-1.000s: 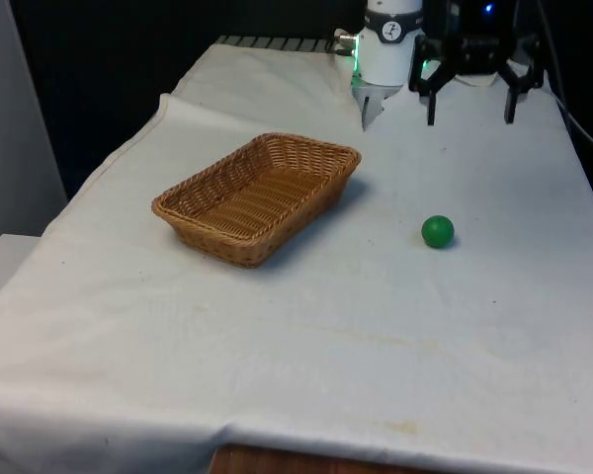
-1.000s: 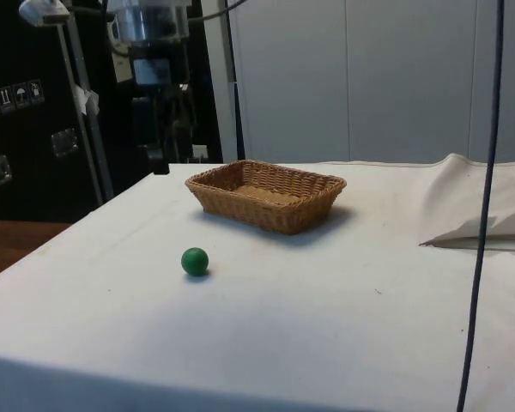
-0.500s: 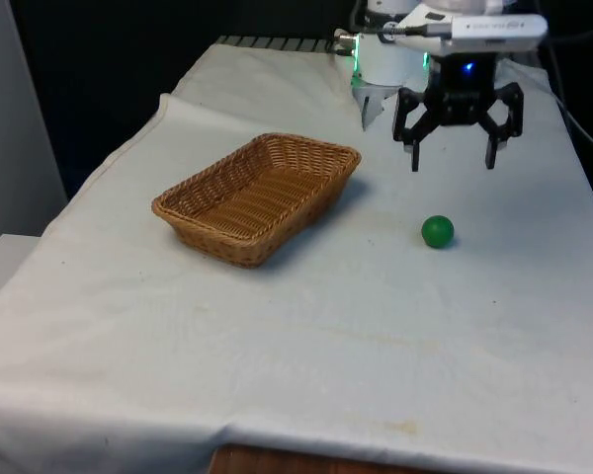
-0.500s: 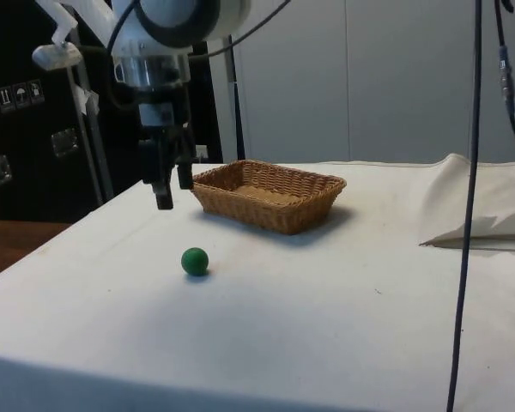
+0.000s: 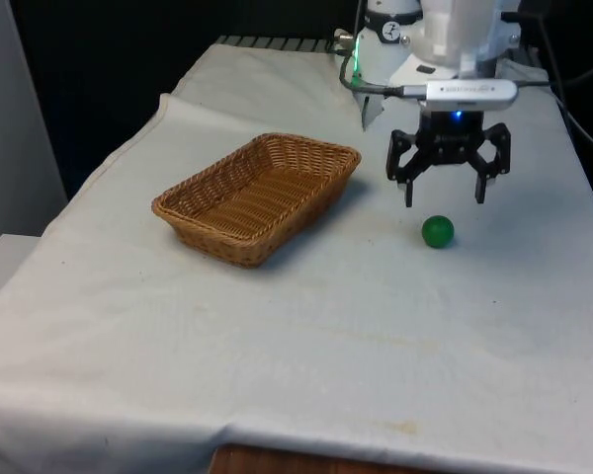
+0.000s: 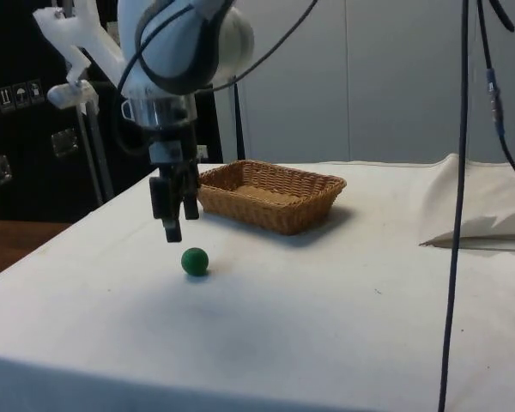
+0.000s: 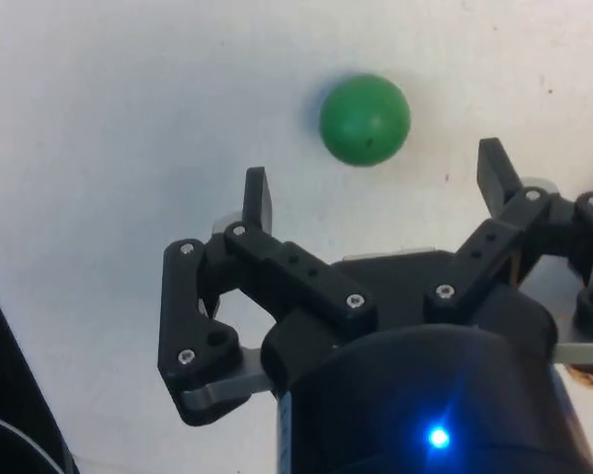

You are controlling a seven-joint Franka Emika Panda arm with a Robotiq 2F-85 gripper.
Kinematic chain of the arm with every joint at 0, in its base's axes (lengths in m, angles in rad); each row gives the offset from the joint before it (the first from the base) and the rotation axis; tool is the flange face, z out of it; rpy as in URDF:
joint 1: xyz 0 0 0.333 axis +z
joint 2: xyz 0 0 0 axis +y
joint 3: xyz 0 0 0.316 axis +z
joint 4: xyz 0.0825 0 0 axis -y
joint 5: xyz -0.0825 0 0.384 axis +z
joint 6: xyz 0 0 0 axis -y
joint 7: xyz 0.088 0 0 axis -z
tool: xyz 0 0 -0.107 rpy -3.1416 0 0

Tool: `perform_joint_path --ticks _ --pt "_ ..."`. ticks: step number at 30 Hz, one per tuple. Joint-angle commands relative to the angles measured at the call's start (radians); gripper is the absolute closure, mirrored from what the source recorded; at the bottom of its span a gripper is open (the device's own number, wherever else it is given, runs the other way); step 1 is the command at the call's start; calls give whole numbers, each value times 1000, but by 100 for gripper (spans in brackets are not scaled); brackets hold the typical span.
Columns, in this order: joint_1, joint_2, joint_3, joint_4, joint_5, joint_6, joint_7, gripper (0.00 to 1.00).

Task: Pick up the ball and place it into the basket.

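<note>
**Wrist view: spread gripper poised short of the green ball**

Wrist view shows the gripper point(image 7: 376, 197) with its two black fingers point(image 7: 258, 197) spread wide and nothing between them. The green ball point(image 7: 365, 118) lies on the white cloth just beyond the fingertips, roughly centred on the gap but not yet inside it.

From the front, the gripper point(image 5: 443, 194) hangs fingers-down above the table, with the ball point(image 5: 437, 231) resting on the cloth just below it. The opening runs across the front view, so the two fingers stand to either side of the ball's line. From the side, the gripper point(image 6: 178, 226) is above the ball point(image 6: 195, 261) and slightly off towards the front camera's end of the table; a clear gap of air separates fingertips from ball.

That offset is what the coming move turns on: judged from these views, the gripper needs a short shift towards the robot's base together with a descent, so that the fingers straddle the ball before closing. Being round, the ball has no long axis to align with, but it could roll if one finger touches it first.

Further out, the wicker basket point(image 5: 259, 197) sits on the cloth at the front view's left of the ball, well apart from it, and holds nothing. In the side view the basket point(image 6: 270, 195) lies beyond the gripper. The grasp is not yet made.
</note>
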Motion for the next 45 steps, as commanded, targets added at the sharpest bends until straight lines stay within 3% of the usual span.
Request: perform_joint_path --ticks 1,2,3,4,9,10,11,17,18,19,20,28,30,32,35,36,37,38,39,40,45 --pt "-9 8 13 2 21 13 -19 0" --pt "-9 16 14 2 27 19 -25 0" --pt "0 12 1 0 12 10 -13 0" --pt "-10 23 15 2 33 25 -32 0" --pt "-11 64 22 5 71 53 -72 0" --pt "0 61 7 1 58 46 -61 0" --pt "-11 71 23 5 78 59 -78 0" --pt "-12 113 34 12 125 86 -121 0" --pt "0 108 17 8 106 75 -104 0" --pt "-12 117 34 13 133 91 -127 0" --pt "-12 120 35 13 141 95 -134 0" --pt "-1 124 22 11 141 94 -135 0" --pt "-1 124 21 11 141 94 -134 9" --pt "-1 124 21 11 140 94 -134 27" --pt "0 125 20 11 140 94 -133 58" --pt "0 125 20 11 139 94 -133 81" --pt "0 125 19 11 138 93 -132 90" --pt "0 125 20 11 139 94 -133 90" --pt "1 125 20 11 139 94 -132 98" --pt "1 125 19 11 139 94 -132 100" --pt "1 125 19 11 139 93 -132 100"
